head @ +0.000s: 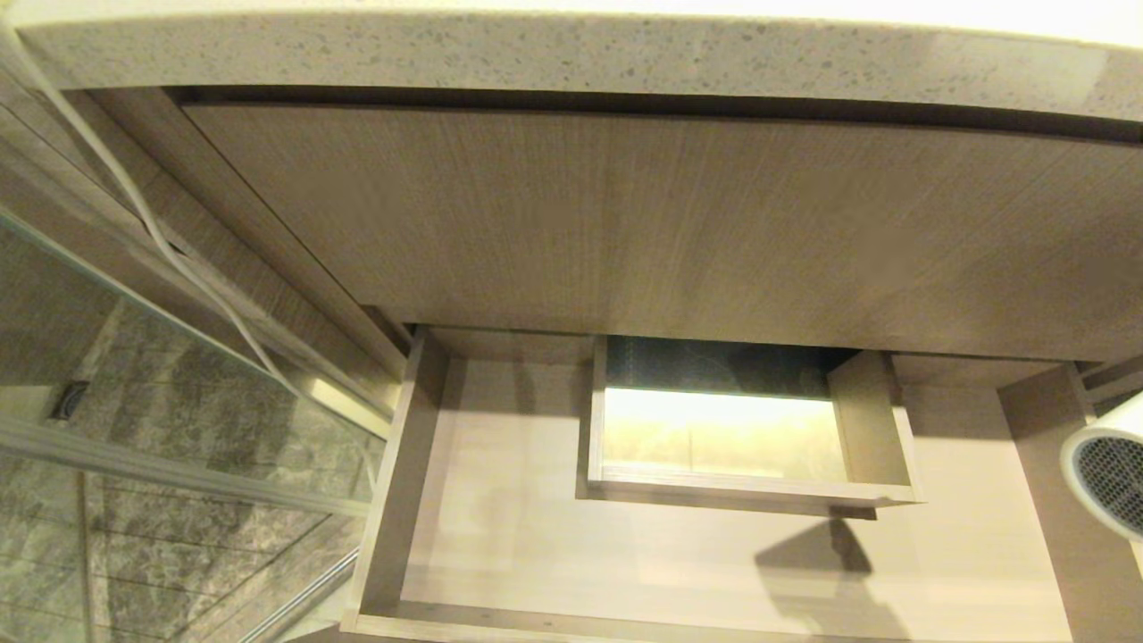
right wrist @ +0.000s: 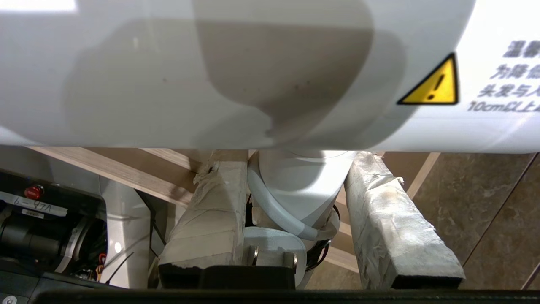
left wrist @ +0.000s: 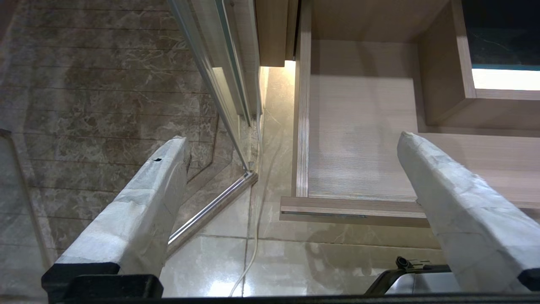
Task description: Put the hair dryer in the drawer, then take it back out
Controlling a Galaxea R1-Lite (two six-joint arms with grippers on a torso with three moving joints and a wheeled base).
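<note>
The drawer (head: 420, 500) stands pulled open, its pale floor bare around a boxed rectangular cut-out (head: 750, 487). Only the dark mesh grille end of the white hair dryer (head: 1107, 464) shows in the head view, past the drawer's right side. In the right wrist view my right gripper (right wrist: 295, 166) is shut on the handle of the hair dryer (right wrist: 211, 76), with the bundled white cord and plug (right wrist: 270, 249) between the taped fingers (right wrist: 392, 228). My left gripper (left wrist: 291, 139) hangs open and holds nothing, above the floor by the front left corner of the drawer (left wrist: 358, 126).
A speckled stone countertop (head: 571, 54) overhangs a tall wood-grain panel (head: 625, 223) above the drawer. A glass shower door (head: 134, 429) with a metal frame stands to the left. A white cable (head: 134, 205) runs down beside it onto the tiled floor (left wrist: 295, 261).
</note>
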